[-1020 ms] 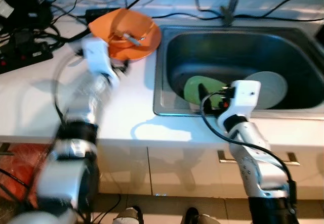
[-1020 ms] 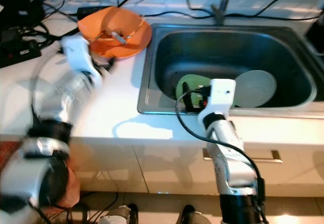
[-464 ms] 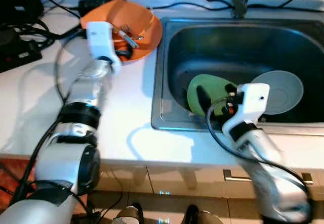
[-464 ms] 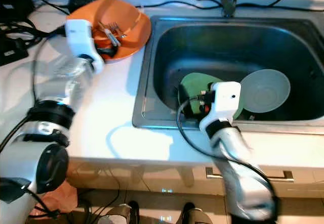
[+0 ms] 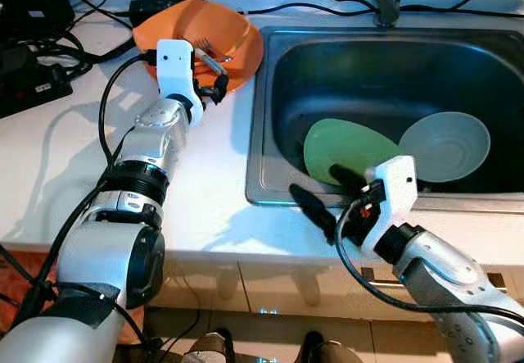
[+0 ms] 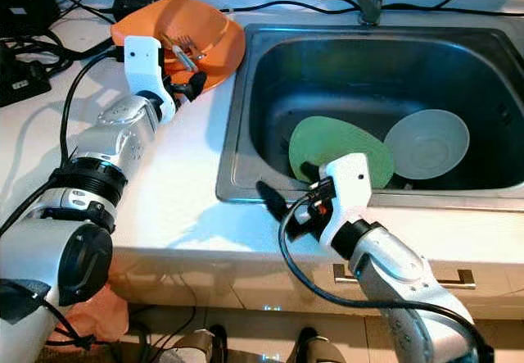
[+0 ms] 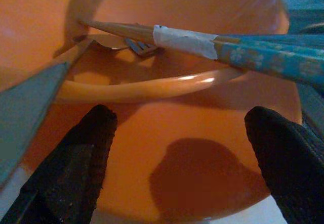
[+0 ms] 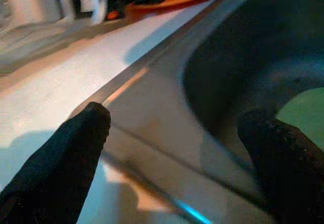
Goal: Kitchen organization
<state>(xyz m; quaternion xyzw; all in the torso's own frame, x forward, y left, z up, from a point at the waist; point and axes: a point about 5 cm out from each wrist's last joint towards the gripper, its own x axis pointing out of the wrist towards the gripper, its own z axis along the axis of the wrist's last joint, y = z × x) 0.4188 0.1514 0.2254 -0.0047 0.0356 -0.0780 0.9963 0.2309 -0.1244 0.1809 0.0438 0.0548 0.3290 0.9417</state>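
Nearest, the right gripper (image 5: 326,195) hangs over the sink's (image 5: 270,93) front rim, fingers spread wide and holding nothing: one finger over the white counter (image 5: 65,158) just outside the rim, the other over the basin edge. Its forearm comes up from the lower right, wrist turned toward the robot's left. In the right wrist view the steel lip runs between the two fingertips (image 8: 76,138), with counter on one side and the dark basin on the other.

Just beyond that gripper, in the basin, a green plate (image 5: 348,150) leans near the front wall. A pale bowl (image 5: 446,146) sits beside it on the right, touching or overlapping its edge. The rest of the basin floor is bare steel up to the tap base (image 5: 385,6) at the back rim.

Farther back on the left, the left arm stretches straight out across the counter. The left gripper (image 7: 182,148) is open at the near edge of the orange bowl (image 5: 201,35), both fingertips within its rim without clamping it. Inside lie a fork (image 7: 139,46) and a taped, blue-patterned handle (image 7: 243,49). The bowl sits just beside the sink's back-left corner; black cables (image 5: 49,52) crowd the counter to its left.
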